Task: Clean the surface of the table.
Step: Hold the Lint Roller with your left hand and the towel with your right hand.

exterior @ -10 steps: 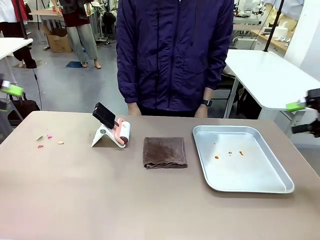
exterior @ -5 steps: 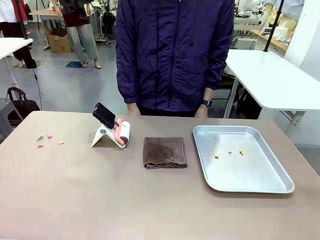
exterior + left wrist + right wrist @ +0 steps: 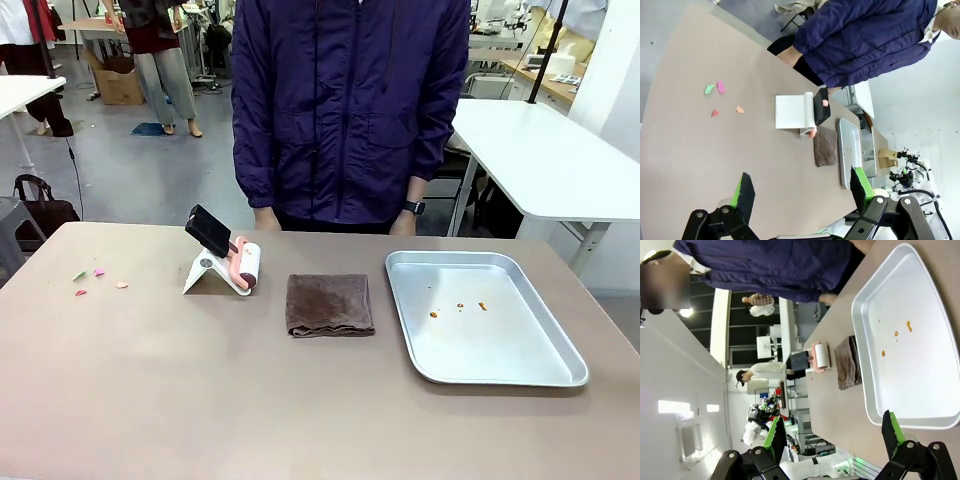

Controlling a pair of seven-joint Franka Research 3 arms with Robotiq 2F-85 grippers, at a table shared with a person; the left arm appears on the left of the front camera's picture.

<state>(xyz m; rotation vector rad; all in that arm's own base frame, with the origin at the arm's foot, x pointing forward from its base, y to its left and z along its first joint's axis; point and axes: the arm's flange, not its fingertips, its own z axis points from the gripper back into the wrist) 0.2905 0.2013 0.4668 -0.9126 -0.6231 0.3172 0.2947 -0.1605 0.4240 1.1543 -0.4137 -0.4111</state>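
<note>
Cleaning not begun yet, my guess. Left jaws wide apart, nothing between them; right jaws the same. Table (image 3: 685, 150), smooth flat brown top, spreads out ahead of both jaws. Tiny pink and green scraps (image 3: 720, 87) well ahead of left jaws. Shiny metal tray (image 3: 920, 375) with orange crumbs (image 3: 896, 333) just ahead of right jaws. Soft brown cloth (image 3: 330, 304), folded square, and pink roller (image 3: 247, 266) farther off. Next, likely: reach down, pinch cloth or roller gently.
</note>
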